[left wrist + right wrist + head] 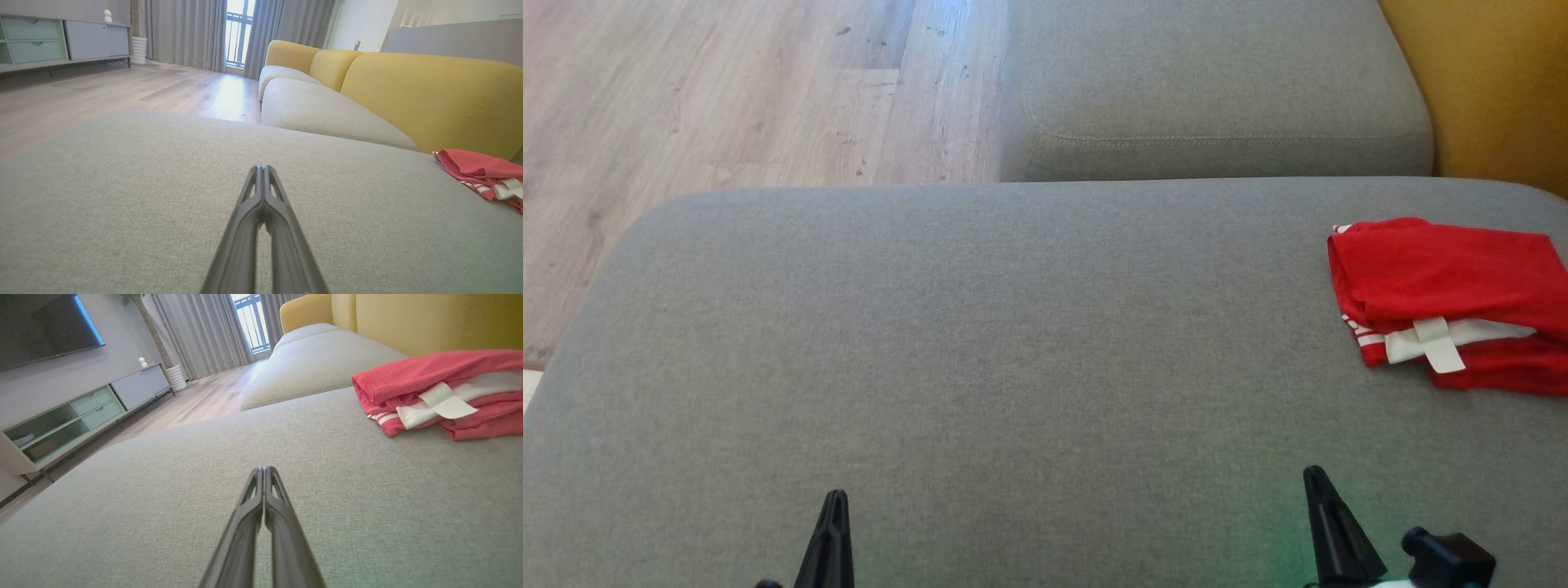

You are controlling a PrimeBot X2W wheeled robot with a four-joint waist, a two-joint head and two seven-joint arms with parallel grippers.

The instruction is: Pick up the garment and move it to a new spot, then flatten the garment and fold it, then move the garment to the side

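Grey sofa cushion (pixel 980 327) carries the red garment (pixel 1445 294) folded in a compact stack at its right side — fits either folded-and-parked or waiting for pickup, can't tell which — left gripper (pixel 836 496) and right gripper (pixel 1313 474) both pinched closed on nothing, well apart from it; cabinet (pixel 94 408) shelf contents too small to read.

No writing, brand, number or sign can be read. No legible print is seen on the white tag (pixel 1437 343) of the red garment (pixel 1445 269).
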